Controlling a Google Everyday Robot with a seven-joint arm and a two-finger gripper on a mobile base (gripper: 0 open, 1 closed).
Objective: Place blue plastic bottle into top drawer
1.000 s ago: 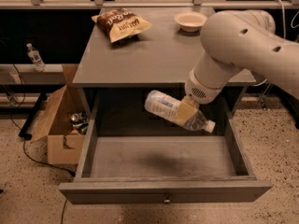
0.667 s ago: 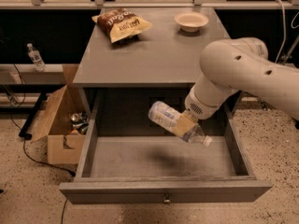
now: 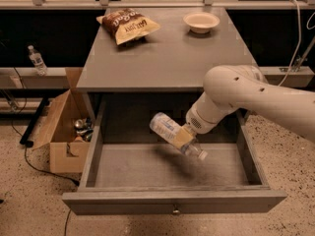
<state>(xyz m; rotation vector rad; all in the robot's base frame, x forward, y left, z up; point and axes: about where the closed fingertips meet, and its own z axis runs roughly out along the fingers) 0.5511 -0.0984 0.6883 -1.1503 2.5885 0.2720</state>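
Observation:
The top drawer (image 3: 172, 199) of the grey cabinet is pulled fully open, and its knob (image 3: 174, 211) shows at front centre. My gripper (image 3: 185, 135) is inside the drawer opening and letting go of the blue plastic bottle (image 3: 171, 132). The bottle is tilted, white cap (image 3: 202, 156) down and to the right, just above the drawer floor. My white arm (image 3: 256, 97) reaches in from the right and hides the drawer's right back corner.
A chip bag (image 3: 129, 24) and a white bowl (image 3: 201, 21) lie on the cabinet top (image 3: 167, 58). An open cardboard box (image 3: 63, 132) with cans stands on the floor to the left. A small clear water bottle (image 3: 37, 60) stands on a low shelf at far left.
The arm has lowered the bottle deeper into the drawer and slightly forward. The bottle is now being let go, still tilted.

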